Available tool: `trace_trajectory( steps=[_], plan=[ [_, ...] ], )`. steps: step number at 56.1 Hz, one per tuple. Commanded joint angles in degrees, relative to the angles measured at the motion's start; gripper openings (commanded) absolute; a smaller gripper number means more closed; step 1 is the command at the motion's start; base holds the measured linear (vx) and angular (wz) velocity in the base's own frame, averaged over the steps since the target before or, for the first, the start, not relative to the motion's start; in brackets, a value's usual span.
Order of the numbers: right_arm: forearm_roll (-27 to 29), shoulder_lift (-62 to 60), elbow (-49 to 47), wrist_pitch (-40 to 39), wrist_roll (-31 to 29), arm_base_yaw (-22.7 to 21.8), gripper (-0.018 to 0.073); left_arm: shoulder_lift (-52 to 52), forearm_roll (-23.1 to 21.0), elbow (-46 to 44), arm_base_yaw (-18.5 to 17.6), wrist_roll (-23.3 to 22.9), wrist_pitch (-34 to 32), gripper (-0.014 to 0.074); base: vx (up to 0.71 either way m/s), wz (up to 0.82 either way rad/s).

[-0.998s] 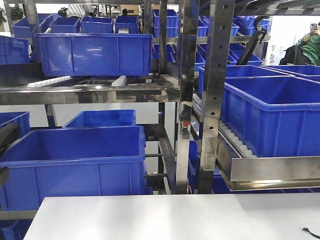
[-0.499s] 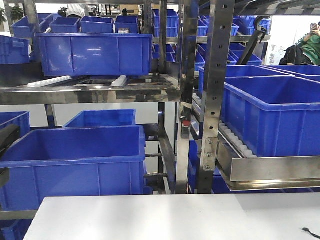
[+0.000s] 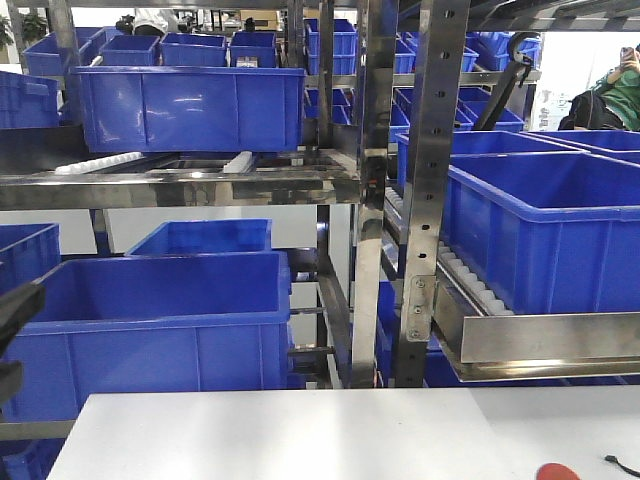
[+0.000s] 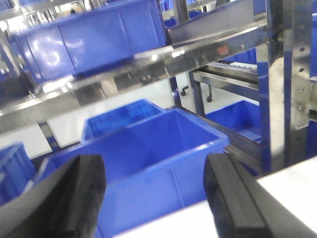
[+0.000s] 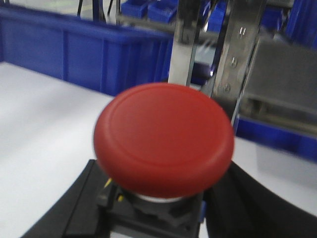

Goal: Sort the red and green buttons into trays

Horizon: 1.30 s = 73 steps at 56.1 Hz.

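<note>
The red button (image 5: 163, 139) fills the right wrist view, its domed red cap above a dark blocky base (image 5: 153, 210). My right gripper (image 5: 153, 215) is shut on that base, with a dark finger on each side, and holds it above the white table (image 5: 39, 114). The cap's top edge also shows at the bottom right of the front view (image 3: 557, 472). My left gripper (image 4: 153, 198) is open and empty, its black fingers (image 4: 64, 198) wide apart, facing a blue crate (image 4: 163, 163). The green button and both trays are out of view.
A steel rack (image 3: 430, 200) with several blue crates (image 3: 190, 105) stands right behind the white table (image 3: 300, 430). A large blue crate (image 3: 150, 330) sits low at the left and another (image 3: 550, 230) at the right. A thin black cable end (image 3: 622, 464) lies at the table's right edge.
The red button's cap has come up into the bottom right of the front view. The dark left arm part at the left edge has shifted lower.
</note>
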Motion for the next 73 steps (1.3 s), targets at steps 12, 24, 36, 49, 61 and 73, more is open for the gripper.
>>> trace_trajectory(
  steps=[12, 24, 36, 49, 61, 73],
  plan=[
    [0.49, -14.0, 7.01, -12.96, 0.6, -0.14, -0.0009, -0.02, -8.03, 21.57, 0.16, -0.74, -18.28, 0.0521, 0.0, 0.0],
    [0.39, -14.16, 9.16, -12.88, 0.6, -0.14, -0.0009, 9.22, -7.91, 41.32, 0.16, -11.63, -42.58, 0.0514, 0.0, 0.0],
    [1.14, -14.16, 9.16, -13.29, 0.6, -0.14, -0.0009, 24.97, 3.15, 44.24, 0.16, -13.7, -54.32, 0.0514, 0.0, 0.0],
    [1.82, -14.16, 9.16, -13.5, 0.6, -0.14, -0.0009, 44.29, 4.79, 44.24, 0.16, -8.63, -77.16, 0.0514, 0.0, 0.0],
    [1.96, -14.16, 9.16, -13.74, 0.6, -0.14, -0.0009, 57.32, 4.4, 42.35, 0.16, -6.09, -84.73, 0.0516, 0.0, 0.0],
    [1.91, -14.16, 9.16, -13.94, 0.6, -0.14, -0.0009, 58.05, 4.52, 40.83, 0.16, -4.55, -84.73, 0.0522, 0.0, 0.0]
  ],
)
